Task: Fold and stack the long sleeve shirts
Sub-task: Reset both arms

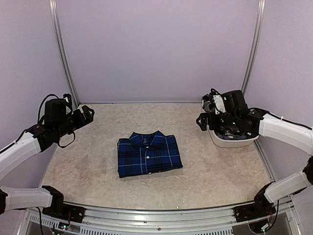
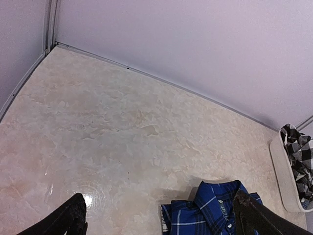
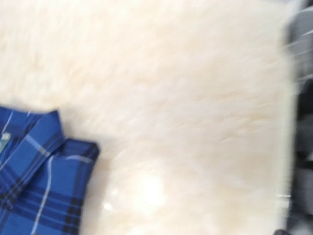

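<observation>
The royal blue plaid shirt (image 1: 149,154) lies folded, collar up, in the middle of the table; it also shows in the left wrist view (image 2: 210,215) and the right wrist view (image 3: 34,171). The black-and-white checked shirt (image 2: 301,156) lies bunched in a white basket (image 1: 230,143) at the right. My left gripper (image 1: 87,115) hangs open and empty above the table's left side, its fingertips (image 2: 78,205) wide apart. My right gripper (image 1: 203,113) hovers at the basket's left edge, apparently open and empty; its fingers are out of its own blurred view.
Lilac walls with metal posts (image 1: 61,49) close in the table at the back and sides. The basket (image 2: 283,176) stands against the right wall. The table's front rail (image 1: 156,213) runs between the arm bases.
</observation>
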